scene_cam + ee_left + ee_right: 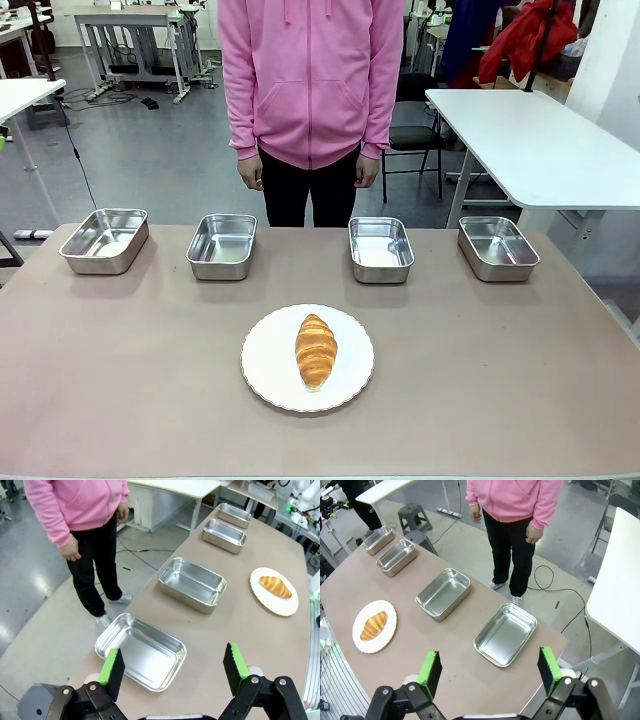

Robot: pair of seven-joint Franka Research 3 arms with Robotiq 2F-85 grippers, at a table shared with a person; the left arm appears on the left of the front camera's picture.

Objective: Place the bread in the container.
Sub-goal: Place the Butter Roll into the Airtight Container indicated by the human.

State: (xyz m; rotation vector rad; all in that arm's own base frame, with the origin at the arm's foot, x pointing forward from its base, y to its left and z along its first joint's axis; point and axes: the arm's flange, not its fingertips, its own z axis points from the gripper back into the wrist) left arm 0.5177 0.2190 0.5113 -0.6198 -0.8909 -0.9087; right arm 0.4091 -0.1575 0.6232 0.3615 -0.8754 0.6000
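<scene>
Left wrist view: your left tool (172,655) hangs with its jaws spread wide and nothing between the green pads (111,666), above the near end of the table (270,650). Just ahead of it, on the side of the picture-left finger, lies an empty, shiny container (145,652). A second container (192,582) sits farther ahead along the same table edge, and two more containers (225,532) follow beyond it. The bread (274,586) lies on a white plate (280,607) well ahead of the tool and off toward the other finger's side, well apart from every pan. A person (75,510) in a pink hoodie stands on the floor ahead, past the table edge, arms hanging.

Right wrist view: your right tool (489,656) is spread just as wide and also carries nothing. Here another container (506,634) lies just ahead of the tool, while the bread on its plate sits well apart from it, toward the picture's left.
</scene>
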